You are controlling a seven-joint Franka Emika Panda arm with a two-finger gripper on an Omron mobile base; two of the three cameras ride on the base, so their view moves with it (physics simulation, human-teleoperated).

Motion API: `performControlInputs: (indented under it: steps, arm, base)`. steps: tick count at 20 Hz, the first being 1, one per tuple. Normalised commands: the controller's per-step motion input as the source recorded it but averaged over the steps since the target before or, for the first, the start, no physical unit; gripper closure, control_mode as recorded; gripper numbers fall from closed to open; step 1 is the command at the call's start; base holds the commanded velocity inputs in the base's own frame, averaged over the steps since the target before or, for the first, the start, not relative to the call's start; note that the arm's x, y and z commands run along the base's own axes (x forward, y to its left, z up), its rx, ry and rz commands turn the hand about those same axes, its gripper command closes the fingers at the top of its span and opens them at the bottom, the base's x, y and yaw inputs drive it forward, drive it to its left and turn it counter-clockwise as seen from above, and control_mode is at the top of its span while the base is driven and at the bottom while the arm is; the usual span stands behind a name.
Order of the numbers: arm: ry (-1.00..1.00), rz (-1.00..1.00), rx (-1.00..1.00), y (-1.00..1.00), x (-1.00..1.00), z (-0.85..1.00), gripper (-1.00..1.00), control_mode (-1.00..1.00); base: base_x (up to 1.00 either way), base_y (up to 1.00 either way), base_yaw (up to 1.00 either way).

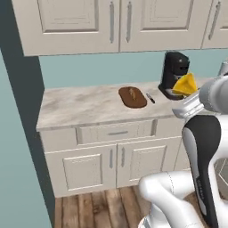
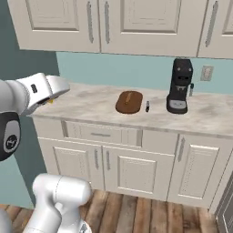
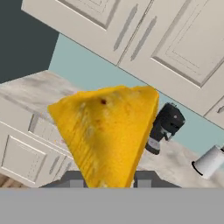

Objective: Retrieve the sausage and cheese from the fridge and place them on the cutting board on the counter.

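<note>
Your end effector (image 3: 107, 181) is closed snugly on the bright yellow triangular wedge of cheese (image 3: 107, 135): in the hand view the two dark fingertips (image 3: 73, 179) press against its lower sides, and its face looks grainy and mottled, with a small dark pit near the top. From the left base view you see the same wedge (image 1: 186, 84) held up in the air at the right, in front of the black coffee machine (image 1: 174, 75) and apart from the beige marbled stone surface (image 1: 80, 107).

On that surface lies the thin, flat, dark brown wooden cutting board with a rounded oval outline (image 1: 132, 98). The small reddish-brown sausage link (image 1: 132, 93) already rests on it, lengthwise near its middle. Just beside the board's right edge lies a small dark-handled knife (image 1: 150, 98), with the coffee machine further right. A white paper roll (image 3: 209, 161) stands on the surface beyond the machine. Cream panelled cabinets (image 1: 111, 162) with slim bar handles sit below, over wood-plank floor (image 1: 95, 209).
</note>
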Motion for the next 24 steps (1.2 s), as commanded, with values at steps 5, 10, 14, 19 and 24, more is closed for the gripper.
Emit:
performControlInputs:
  steps: [5, 10, 14, 19, 24]
  arm:
    - [0.0, 0.0, 0.0, 0.0, 0.0, 0.0, 1.0, 1.0]
    - [0.0, 0.0, 0.0, 0.0, 0.0, 0.0, 1.0, 1.0]
    - [0.0, 0.0, 0.0, 0.0, 0.0, 0.0, 1.0, 1.0]
    - [0.0, 0.0, 0.0, 0.0, 0.0, 0.0, 1.0, 1.0]
    - [0.0, 0.0, 0.0, 0.0, 0.0, 0.0, 1.0, 1.0]
  base:
    - [0.92, -0.64, 0.22]
    - [0.69, -0.19, 0.1]
    - [0.5, 0.0, 0.01]
    - [0.46, 0.0, 0.0]
    - [0.36, 0.0, 0.0]
